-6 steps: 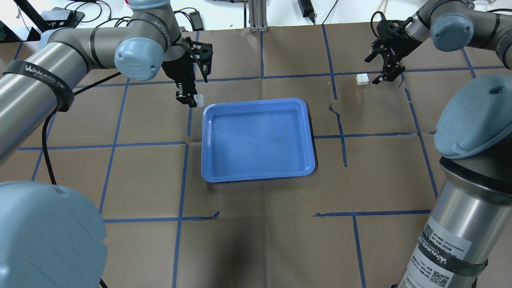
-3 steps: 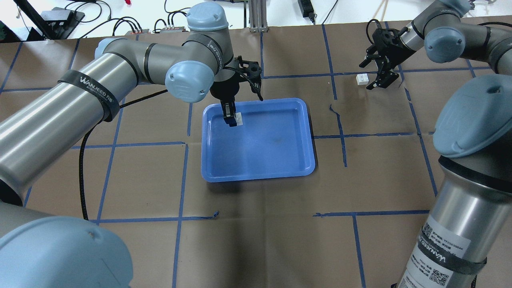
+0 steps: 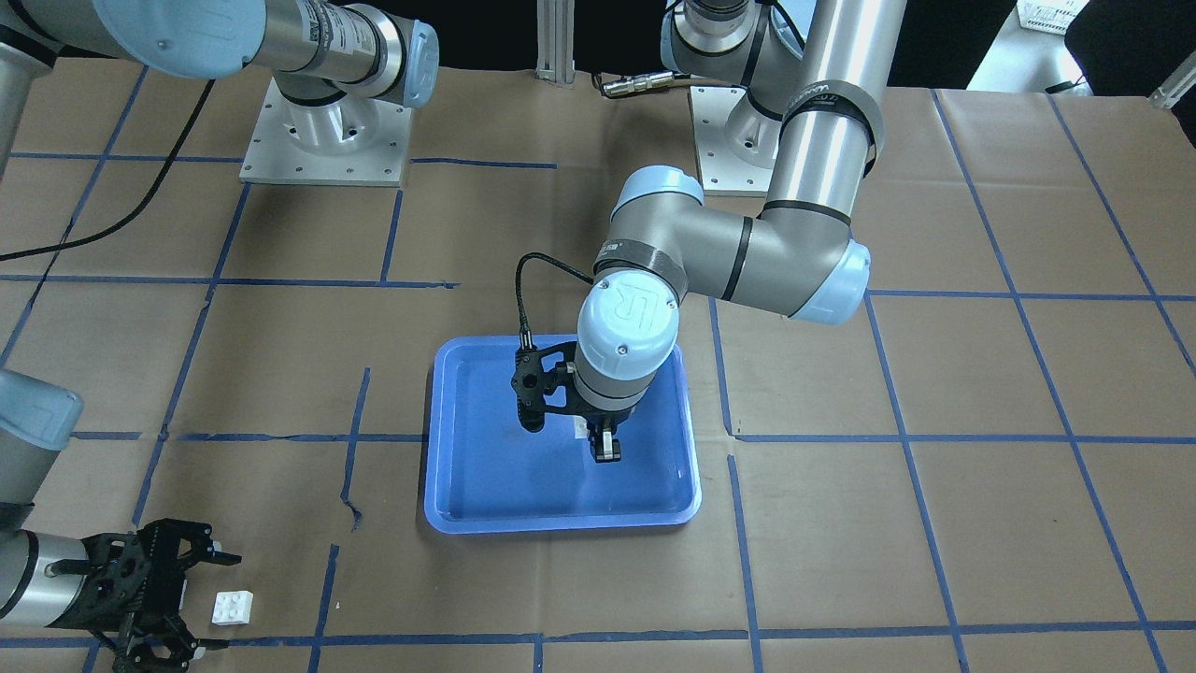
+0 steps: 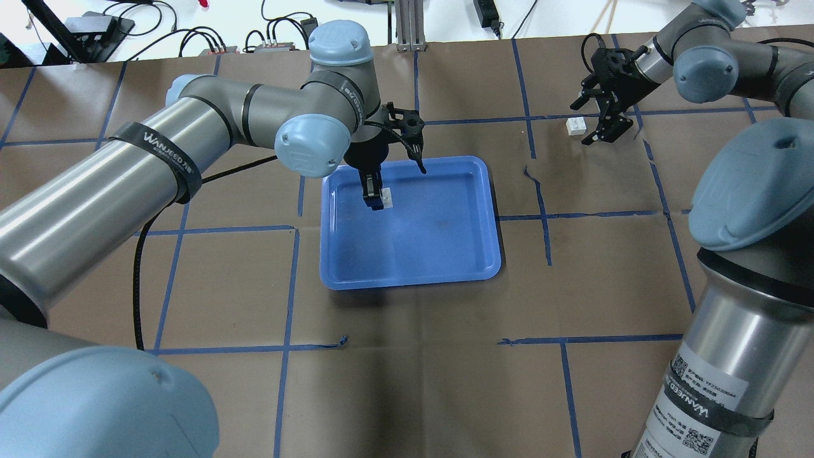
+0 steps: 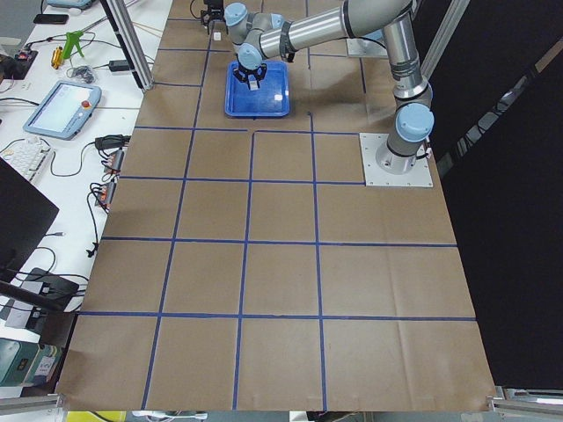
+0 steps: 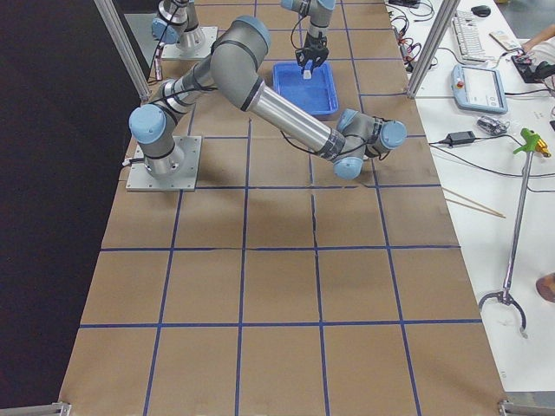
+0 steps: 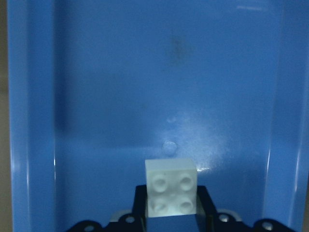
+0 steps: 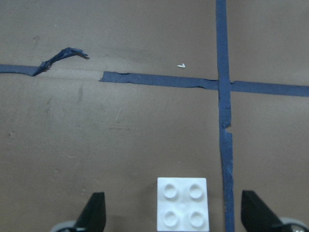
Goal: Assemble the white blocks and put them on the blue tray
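The blue tray (image 4: 445, 267) lies mid-table; it also shows in the front view (image 3: 486, 505). My left gripper (image 4: 375, 198) is shut on a white block (image 4: 387, 199) and holds it low over the tray's far left part. The left wrist view shows this block (image 7: 171, 186) studs up between the jaws above the tray floor (image 7: 145, 87). The second white block (image 4: 575, 126) sits on the brown paper at the far right. My right gripper (image 4: 584, 122) is open and straddles it. In the right wrist view this block (image 8: 183, 203) lies between the fingers (image 8: 94, 215).
Blue tape lines cross the brown paper, with a torn strip (image 4: 537, 184) right of the tray. Cables and an aluminium post (image 4: 407, 25) stand at the table's far edge. The left arm's elbow (image 4: 311, 143) hangs over the paper left of the tray.
My left gripper carried its white block from the paper left of the tray to over the tray's far left part. The right gripper shifted slightly by the second block.
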Motion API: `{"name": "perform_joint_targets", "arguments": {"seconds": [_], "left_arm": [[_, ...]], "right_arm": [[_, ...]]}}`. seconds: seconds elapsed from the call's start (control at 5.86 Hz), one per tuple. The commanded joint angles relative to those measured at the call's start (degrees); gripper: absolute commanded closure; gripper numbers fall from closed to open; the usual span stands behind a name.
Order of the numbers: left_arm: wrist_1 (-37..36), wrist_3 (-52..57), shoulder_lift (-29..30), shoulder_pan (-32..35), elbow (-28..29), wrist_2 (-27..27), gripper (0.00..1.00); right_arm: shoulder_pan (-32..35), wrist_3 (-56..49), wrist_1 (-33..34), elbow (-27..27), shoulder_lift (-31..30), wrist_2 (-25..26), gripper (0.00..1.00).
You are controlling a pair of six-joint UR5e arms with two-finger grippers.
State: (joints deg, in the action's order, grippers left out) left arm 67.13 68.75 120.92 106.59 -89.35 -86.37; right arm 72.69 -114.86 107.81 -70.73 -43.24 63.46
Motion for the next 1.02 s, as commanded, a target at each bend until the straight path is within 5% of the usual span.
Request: {"name": "perform_joint_targets", "arguments": {"seconds": [0.0,0.51,0.68,0.85], "left_arm": [[-2.78,-0.28,1.16,0.46,-1.79,-0.20,0.96],[-4.29,0.25,1.25,0.46,-4.51,-0.11,0.91],[-4.20,0.34,0.73,0.46,-4.52,-0.37,0.79],[-4.20,0.34,1.07,0.46,-4.52,-0.29,0.32]], "right_arm": [[0.00,-0.02,0.12,-0.02,0.00,0.09,0.27],[0.00,-0.10,1.35,-0.02,0.00,0.17,0.48],[0.00,-0.02,1.35,-0.02,-0.09,0.18,0.54],[0.00,-0.02,1.35,-0.02,-0.17,0.18,0.62]]}}
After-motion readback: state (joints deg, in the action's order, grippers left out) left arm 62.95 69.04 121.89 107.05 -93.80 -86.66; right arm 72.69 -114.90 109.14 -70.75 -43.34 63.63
